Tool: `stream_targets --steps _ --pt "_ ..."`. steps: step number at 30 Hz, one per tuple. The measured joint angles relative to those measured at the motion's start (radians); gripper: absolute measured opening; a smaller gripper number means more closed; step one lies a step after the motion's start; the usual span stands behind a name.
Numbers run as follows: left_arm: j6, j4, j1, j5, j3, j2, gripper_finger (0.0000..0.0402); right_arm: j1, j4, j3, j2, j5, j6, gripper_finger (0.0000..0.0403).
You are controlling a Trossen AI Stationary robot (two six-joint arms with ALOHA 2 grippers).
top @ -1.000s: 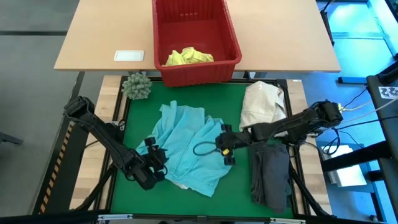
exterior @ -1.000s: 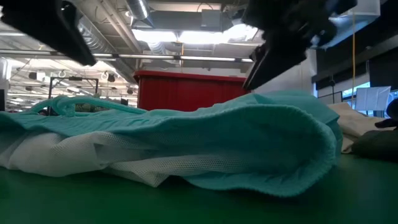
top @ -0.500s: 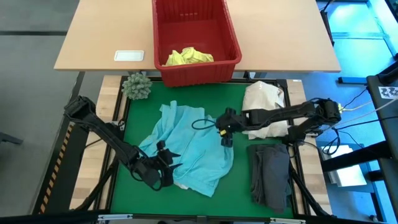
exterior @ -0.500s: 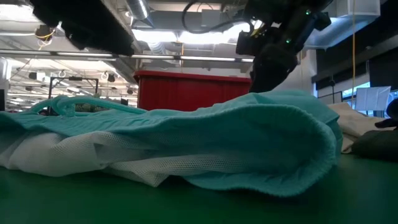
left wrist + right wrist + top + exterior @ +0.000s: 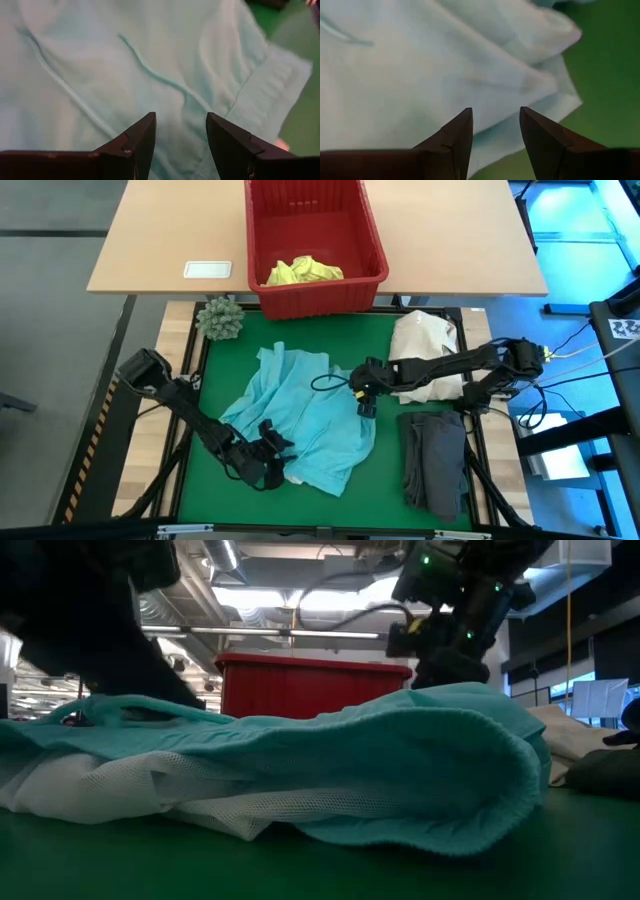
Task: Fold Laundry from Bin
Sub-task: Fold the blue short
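Note:
A light turquoise-blue garment [image 5: 305, 415] lies crumpled on the green mat [image 5: 385, 330], its white mesh lining [image 5: 285, 475] showing at the near edge. My left gripper [image 5: 272, 452] is open over the garment's near left part [image 5: 150, 65]. My right gripper [image 5: 362, 392] is open over its right edge [image 5: 420, 75], beside bare mat. A bright yellow garment [image 5: 305, 270] lies in the red bin [image 5: 375, 275] on the far table. A dark grey garment [image 5: 435, 460] lies folded at the near right.
A cream-white cloth bundle [image 5: 425, 345] lies at the far right under my right arm. A green spiky ball [image 5: 220, 318] sits at the mat's far left corner. A white card [image 5: 207, 270] lies on the wooden table beside the bin.
My left gripper has gone toward the table's near edge, over the turquoise garment's near left part. My right gripper has gone toward the far edge along the garment's right side.

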Motion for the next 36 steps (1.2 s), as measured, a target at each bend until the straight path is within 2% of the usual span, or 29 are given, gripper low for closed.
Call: stream_targets --steps 4,9,18,22,27,30,32,34,36 --pt "-0.022 -0.038 0.000 0.078 0.004 0.034 0.0167 0.001 -0.003 -0.001 0.047 -0.077 0.002 0.0161" --pt "-0.092 -0.205 -0.003 0.111 0.005 0.019 0.0167 0.004 -0.039 -0.001 0.087 -0.226 0.014 0.0161" --pt "-0.131 -0.545 -0.003 0.122 0.008 -0.047 0.0167 0.113 -0.095 -0.001 0.091 -0.275 0.029 0.0161" --pt "-0.126 -0.708 -0.003 0.066 0.003 -0.116 0.0167 0.177 -0.043 -0.001 0.091 -0.325 0.050 0.0161" --pt "-0.126 -0.848 0.000 -0.098 0.002 -0.215 0.0167 0.243 0.079 -0.001 0.091 -0.386 0.105 0.0161" --pt "-0.111 -0.852 0.000 -0.172 0.002 -0.277 0.0167 0.267 0.072 0.022 0.091 -0.411 0.100 0.0161" --pt "-0.085 -0.804 0.000 -0.194 0.002 -0.316 0.0167 0.271 0.022 0.054 0.091 -0.390 0.081 0.0161" --pt "-0.034 -0.717 0.000 -0.180 0.003 -0.340 0.0167 0.269 -0.078 0.095 0.091 -0.318 0.057 0.0161" --pt "0.043 -0.611 -0.002 -0.119 0.004 -0.341 0.0167 0.261 -0.169 0.141 0.091 -0.206 0.027 0.0161"
